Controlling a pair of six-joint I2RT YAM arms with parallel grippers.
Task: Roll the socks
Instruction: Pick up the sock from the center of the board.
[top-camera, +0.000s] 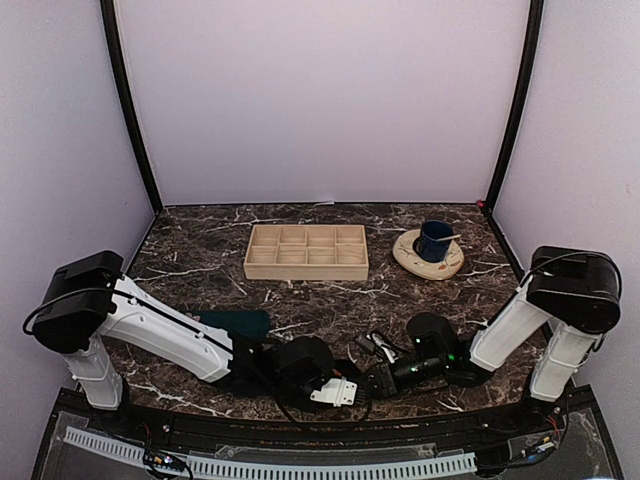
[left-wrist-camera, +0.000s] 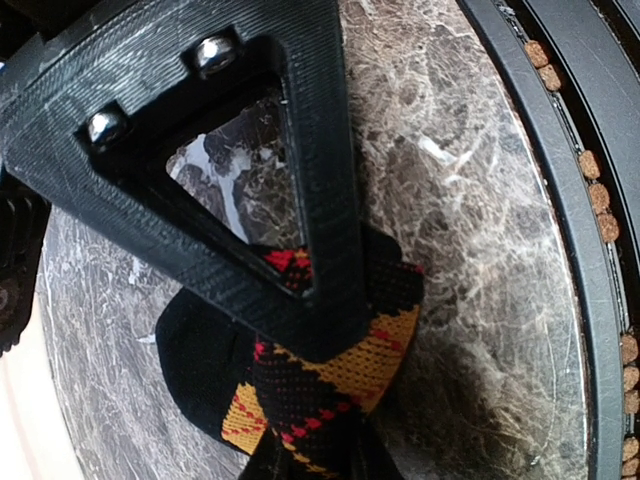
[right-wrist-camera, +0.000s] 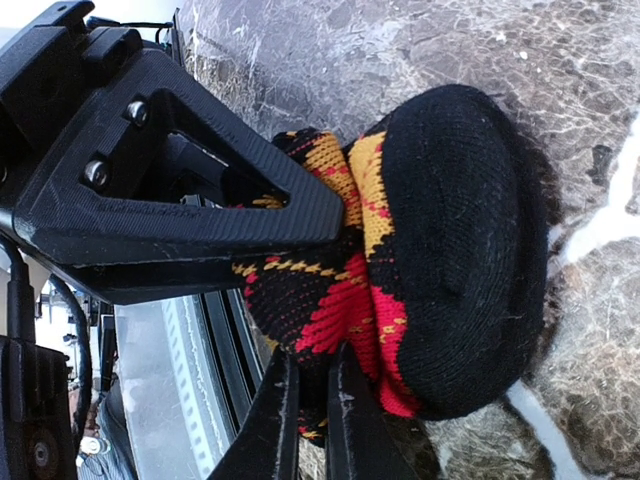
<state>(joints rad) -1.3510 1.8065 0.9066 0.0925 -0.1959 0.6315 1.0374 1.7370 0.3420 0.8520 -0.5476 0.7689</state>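
Note:
The black sock with orange and red argyle diamonds (left-wrist-camera: 385, 355) is bunched into a partial roll near the table's front edge. Its plain black toe (right-wrist-camera: 460, 250) wraps round the outside. My left gripper (left-wrist-camera: 310, 400) is shut on the roll, one finger lying across its top. My right gripper (right-wrist-camera: 320, 310) is shut on the same sock from the opposite side. In the top view the two grippers (top-camera: 335, 388) (top-camera: 378, 380) meet tip to tip and hide the sock. The teal-green sock (top-camera: 240, 321) lies flat beside the left arm, partly covered by it.
A wooden divided tray (top-camera: 306, 251) sits at mid-table. A blue cup (top-camera: 434, 240) stands on a cream plate (top-camera: 410, 258) at the back right. The black front rail (left-wrist-camera: 540, 200) runs close beside the roll.

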